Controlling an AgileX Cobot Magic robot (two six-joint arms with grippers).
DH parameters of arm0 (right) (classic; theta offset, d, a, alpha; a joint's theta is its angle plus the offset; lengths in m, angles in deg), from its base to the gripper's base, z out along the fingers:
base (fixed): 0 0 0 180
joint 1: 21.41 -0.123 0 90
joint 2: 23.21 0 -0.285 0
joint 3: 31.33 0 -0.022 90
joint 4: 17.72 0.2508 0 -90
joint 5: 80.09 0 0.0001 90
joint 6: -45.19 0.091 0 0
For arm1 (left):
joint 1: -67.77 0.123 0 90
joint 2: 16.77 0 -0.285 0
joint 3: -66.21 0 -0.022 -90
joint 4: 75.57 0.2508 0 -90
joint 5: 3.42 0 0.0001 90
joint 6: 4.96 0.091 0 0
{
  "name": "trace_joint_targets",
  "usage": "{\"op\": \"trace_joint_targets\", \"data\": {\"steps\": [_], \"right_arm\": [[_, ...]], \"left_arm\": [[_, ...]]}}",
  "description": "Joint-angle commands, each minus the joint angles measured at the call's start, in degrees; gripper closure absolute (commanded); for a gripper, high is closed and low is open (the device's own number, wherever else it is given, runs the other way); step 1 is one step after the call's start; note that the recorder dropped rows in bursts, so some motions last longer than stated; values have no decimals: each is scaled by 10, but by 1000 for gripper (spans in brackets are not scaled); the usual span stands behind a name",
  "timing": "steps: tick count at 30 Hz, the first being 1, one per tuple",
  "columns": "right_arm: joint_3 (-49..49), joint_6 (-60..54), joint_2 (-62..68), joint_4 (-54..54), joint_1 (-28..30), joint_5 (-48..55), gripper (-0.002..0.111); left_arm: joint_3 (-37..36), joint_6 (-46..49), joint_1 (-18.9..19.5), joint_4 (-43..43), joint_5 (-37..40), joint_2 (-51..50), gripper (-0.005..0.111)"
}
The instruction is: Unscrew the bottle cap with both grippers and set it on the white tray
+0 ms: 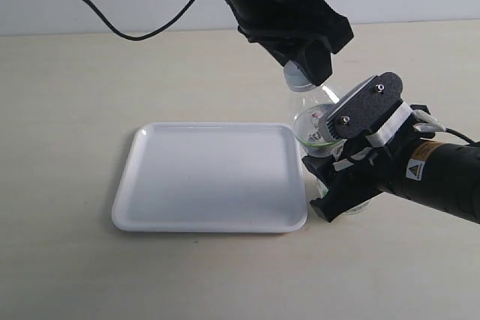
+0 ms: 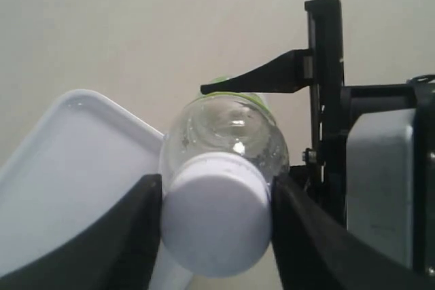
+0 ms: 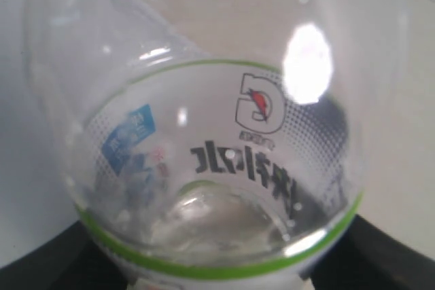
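— Where do we find the bottle cap (image 2: 216, 216)?

— We see it on the neck of the bottle (image 1: 311, 110), just off the right-hand edge of the white tray (image 1: 210, 177) in the exterior view. The tray itself lies flat on the beige table (image 1: 67, 110).

— And the left gripper (image 1: 306, 71)?

— It reaches down from above onto the top of the bottle. In the left wrist view we see its two black fingers (image 2: 129, 242) pressed against opposite sides of the cap, so we call it pinching the cap.

— What do we make of the right gripper (image 1: 328, 161)?

— It comes in from the right side and clamps the labelled body of the bottle between its jaws. In the right wrist view the clear shoulder and the green-edged label with dark characters fill almost everything we see, with dark finger parts at either side.

— Does the bottle stand straight?

— We see it leaning a little, neck toward the tray side. We cannot tell whether its base touches the table; the right gripper hides it.

— Anything else?

— A black cable (image 1: 112, 28) loops across the far part of the table.
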Motion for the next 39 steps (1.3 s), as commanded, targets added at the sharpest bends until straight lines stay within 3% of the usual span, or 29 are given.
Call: {"op": "trace_joint_targets", "data": {"steps": [1,13,27,39], "right_arm": [[-3,-3,-6,-3,-2,-24,108],[-3,-3,-6,-1,-2,-29,108],[-3,-2,-6,-2,-2,-29,108],[-3,11,-6,-2,-2,-29,108]], "left_arm": [[4,-15,-1,-20,13,1,107],[4,-132,-1,-13,13,1,107],[4,-440,-1,56,0,1,107],[4,-432,-1,55,-1,1,106]]}}
